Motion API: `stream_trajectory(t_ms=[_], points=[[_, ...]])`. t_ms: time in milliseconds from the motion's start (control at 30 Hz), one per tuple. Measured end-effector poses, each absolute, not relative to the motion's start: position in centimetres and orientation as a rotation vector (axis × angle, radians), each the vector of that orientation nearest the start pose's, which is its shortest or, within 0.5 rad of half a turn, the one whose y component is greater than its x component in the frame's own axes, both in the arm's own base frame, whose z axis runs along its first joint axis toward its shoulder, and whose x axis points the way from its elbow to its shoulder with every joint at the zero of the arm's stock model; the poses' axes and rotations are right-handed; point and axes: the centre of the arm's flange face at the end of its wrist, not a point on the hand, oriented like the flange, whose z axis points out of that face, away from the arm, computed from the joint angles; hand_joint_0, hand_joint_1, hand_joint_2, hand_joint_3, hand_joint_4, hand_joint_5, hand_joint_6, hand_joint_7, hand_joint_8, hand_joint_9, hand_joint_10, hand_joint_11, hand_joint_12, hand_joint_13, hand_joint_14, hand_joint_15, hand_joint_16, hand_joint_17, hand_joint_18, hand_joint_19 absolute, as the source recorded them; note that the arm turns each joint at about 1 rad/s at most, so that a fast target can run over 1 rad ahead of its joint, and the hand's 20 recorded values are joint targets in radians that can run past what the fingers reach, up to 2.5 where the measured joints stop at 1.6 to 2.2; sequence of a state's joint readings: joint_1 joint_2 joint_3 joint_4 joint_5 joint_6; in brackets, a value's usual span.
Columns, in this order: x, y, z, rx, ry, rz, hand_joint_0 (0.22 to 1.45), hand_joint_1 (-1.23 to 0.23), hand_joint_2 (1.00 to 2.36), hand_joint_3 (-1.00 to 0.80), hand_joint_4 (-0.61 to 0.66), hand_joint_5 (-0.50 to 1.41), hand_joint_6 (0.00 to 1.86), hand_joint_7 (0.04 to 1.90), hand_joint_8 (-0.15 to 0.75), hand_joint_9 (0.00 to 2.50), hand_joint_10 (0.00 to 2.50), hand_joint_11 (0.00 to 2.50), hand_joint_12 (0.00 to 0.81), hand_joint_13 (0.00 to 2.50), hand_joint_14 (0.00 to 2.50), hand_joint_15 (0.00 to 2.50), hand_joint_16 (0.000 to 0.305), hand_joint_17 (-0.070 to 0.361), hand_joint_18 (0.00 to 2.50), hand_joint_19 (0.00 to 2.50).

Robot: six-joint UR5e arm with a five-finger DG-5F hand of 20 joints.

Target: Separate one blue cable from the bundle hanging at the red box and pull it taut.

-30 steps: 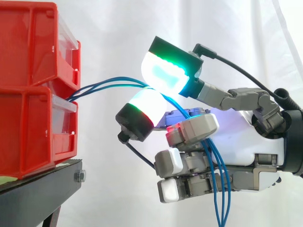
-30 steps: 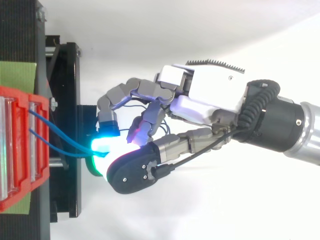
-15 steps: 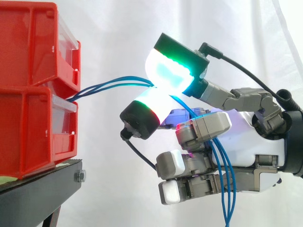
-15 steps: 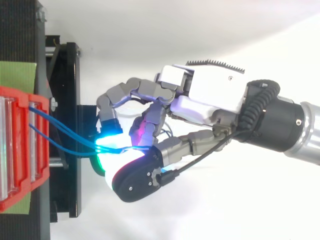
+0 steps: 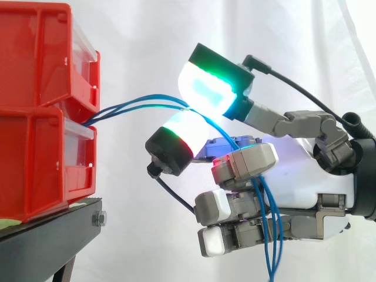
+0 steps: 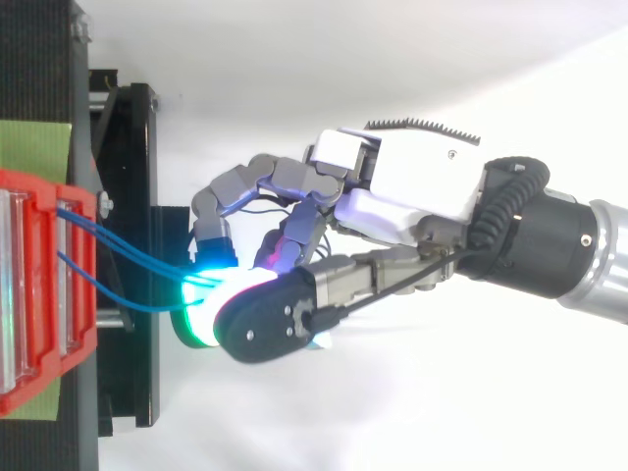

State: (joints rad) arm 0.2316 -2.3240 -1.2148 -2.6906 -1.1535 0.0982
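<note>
Some way out from where blue cables [image 5: 126, 106] leave red box [image 5: 41, 158] front edge, hand [image 5: 305, 170] pinches them between glowing pads [image 5: 205, 91]; best drop extras, draw one straight away, level.

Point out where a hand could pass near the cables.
Free: below the blue cables, between the red bins and the hand, above the black stand; also above the cables. Crowded: where the hand's pads pinch the cables.

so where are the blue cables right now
In the side view the blue cables leave the gap between the red bins at left and run right to the hand, which pinches them between its glowing pads; they then hang down past its palm.
</note>
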Motion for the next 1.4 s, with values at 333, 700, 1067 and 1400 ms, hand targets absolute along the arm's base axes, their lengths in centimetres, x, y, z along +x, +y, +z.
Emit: stream_trajectory(t_ms=[333, 700, 1067, 1400], points=[[76.84, 0.19, 22.62, 1.329, 0.973, 1.18, 0.68, -0.81, 1.02, -0.15, 0.01, -0.16, 0.95, 1.1, 0.346, 1.33, 0.01, 1.39, 0.377, 1.12, 0.02, 0.78, 0.046, 0.103, 0.83, 0.7], [76.88, 0.13, 22.66, 1.327, 0.97, 1.183, 0.54, -0.73, 1.0, -0.5, 0.08, -0.15, 0.93, 1.0, 0.356, 1.38, 0.0, 1.39, 0.379, 1.14, 0.02, 0.77, 0.048, 0.107, 0.85, 0.68], [76.89, 0.08, 22.65, 1.323, 0.973, 1.178, 0.62, -0.55, 1.01, -0.4, 0.08, -0.15, 0.91, 1.06, 0.35, 1.38, 0.01, 1.39, 0.385, 1.16, 0.02, 0.77, 0.046, 0.105, 0.86, 0.7], [76.89, -0.11, 22.67, 1.313, 0.978, 1.162, 0.68, -0.81, 1.02, -0.07, -0.03, -0.17, 0.96, 1.12, 0.335, 1.31, 0.0, 1.41, 0.377, 1.12, 0.02, 0.77, 0.048, 0.108, 0.82, 0.67]])
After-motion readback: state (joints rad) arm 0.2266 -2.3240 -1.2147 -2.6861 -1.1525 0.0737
